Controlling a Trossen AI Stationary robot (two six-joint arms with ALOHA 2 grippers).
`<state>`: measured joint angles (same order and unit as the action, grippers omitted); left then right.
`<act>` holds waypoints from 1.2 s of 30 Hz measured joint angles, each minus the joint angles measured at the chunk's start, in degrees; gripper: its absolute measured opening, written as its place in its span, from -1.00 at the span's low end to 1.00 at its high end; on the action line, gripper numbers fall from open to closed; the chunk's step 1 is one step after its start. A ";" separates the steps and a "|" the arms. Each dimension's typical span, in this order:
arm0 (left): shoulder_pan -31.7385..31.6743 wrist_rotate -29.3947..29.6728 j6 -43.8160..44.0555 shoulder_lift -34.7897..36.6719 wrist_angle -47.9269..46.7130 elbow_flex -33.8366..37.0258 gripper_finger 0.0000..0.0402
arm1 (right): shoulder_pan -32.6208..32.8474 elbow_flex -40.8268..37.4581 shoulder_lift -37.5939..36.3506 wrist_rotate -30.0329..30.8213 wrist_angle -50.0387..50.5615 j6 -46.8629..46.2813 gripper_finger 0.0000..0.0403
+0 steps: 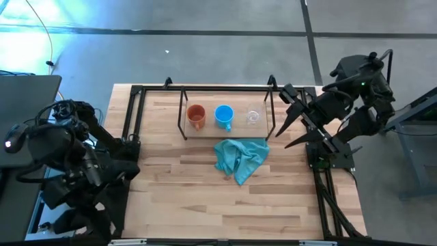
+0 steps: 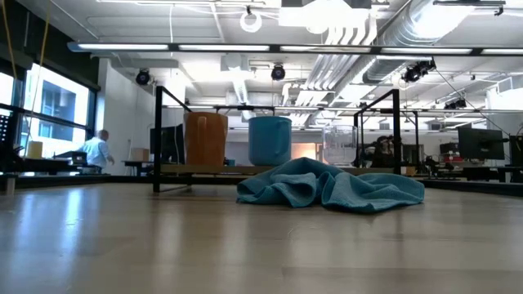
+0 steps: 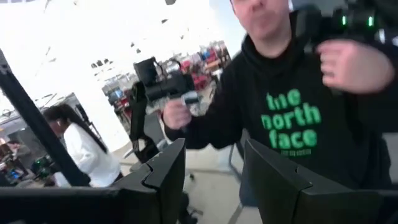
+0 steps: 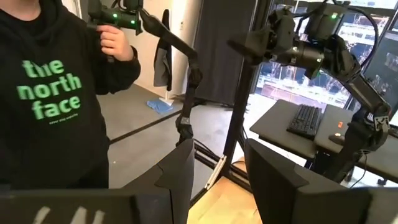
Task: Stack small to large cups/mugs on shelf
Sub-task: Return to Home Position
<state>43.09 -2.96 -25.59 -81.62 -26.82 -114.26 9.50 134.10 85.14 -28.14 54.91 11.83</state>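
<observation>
The shelf (image 1: 183, 113) (image 2: 156, 131), a black wire rack with a light wood top, stands at the table's far middle. On it, in a row and standing on their bases, are the orange-brown mug (image 1: 196, 116) (image 2: 205, 139) at the left, the blue mug (image 1: 224, 116) (image 2: 270, 140) in the middle and the clear glass cup (image 1: 253, 117) (image 2: 341, 145) at the right. My right gripper (image 1: 281, 113) (image 4: 217, 180) is open, raised just right of the shelf and touching nothing. My left gripper (image 3: 214, 186) is open on its folded arm at the table's left edge.
A crumpled teal cloth (image 1: 240, 158) (image 2: 327, 186) lies on the table just in front of the shelf. Black frame rails (image 1: 130, 116) run along the table's sides. A person in a black hoodie (image 3: 292, 118) (image 4: 50, 93) stands at the table's near side, holding handles.
</observation>
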 joint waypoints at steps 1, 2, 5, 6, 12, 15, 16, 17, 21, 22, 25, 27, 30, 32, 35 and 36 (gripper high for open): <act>0.00 -0.11 1.07 0.00 0.91 0.00 -0.23 | 0.00 0.00 0.00 0.00 -0.06 -0.27 -0.33; 0.00 -0.09 2.45 0.00 1.79 0.00 -0.23 | 0.00 0.00 0.02 0.00 -0.40 -0.43 -0.33; 0.00 -0.44 7.27 0.00 4.26 0.00 -0.23 | 0.01 0.00 0.02 0.01 -2.11 -0.45 -0.33; 0.00 -0.75 8.66 0.02 4.76 0.00 -0.23 | 0.20 0.00 0.02 0.04 -2.84 -0.65 -0.33; -0.29 -1.39 17.50 0.98 5.72 0.02 -0.23 | 1.69 0.00 0.00 -1.31 -8.33 -1.36 -0.33; -2.52 -3.56 21.91 1.86 2.52 0.00 -0.23 | 1.94 0.00 -0.39 -3.81 -8.45 -1.09 -0.33; -3.34 -4.98 23.23 2.16 0.84 0.00 -0.23 | 1.92 0.00 -0.65 -4.37 -7.32 -0.87 -0.33; -4.17 -6.21 24.26 2.37 -0.38 0.02 -0.23 | 1.93 0.00 -0.88 -5.11 -6.02 -0.52 -0.33; -7.64 -12.57 24.96 2.58 -2.63 0.02 -0.23 | 3.14 0.00 -1.16 -5.77 -1.56 1.20 -0.33; -8.28 -14.37 24.98 2.58 -3.54 0.02 -0.23 | 3.61 0.00 -1.10 -5.76 -0.88 1.77 -0.33; -10.85 -18.52 25.44 2.74 -6.57 0.02 -0.23 | 4.66 0.00 -1.11 -5.91 0.28 2.41 -0.33; -12.36 -20.67 25.44 2.89 -8.02 0.02 -0.23 | 5.25 0.00 -1.14 -5.90 0.29 2.35 -0.33; -13.97 -24.52 24.85 3.18 -9.11 0.02 -0.23 | 6.20 0.00 -1.14 -5.77 0.33 2.27 -0.33; -14.72 -26.53 23.47 3.41 -9.99 0.02 -0.23 | 6.76 0.00 -1.14 -5.77 0.33 2.66 -0.33; -15.00 -27.66 21.01 3.79 -12.06 0.02 -0.23 | 7.42 0.00 -1.14 -5.19 0.36 3.73 -0.33; -15.02 -27.36 20.31 4.08 -12.81 0.02 -0.23 | 7.55 0.00 -1.14 -4.95 0.37 3.90 -0.33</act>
<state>28.08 -30.32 -5.27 -77.55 -39.64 -114.24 17.05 134.10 84.01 -33.09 55.29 15.73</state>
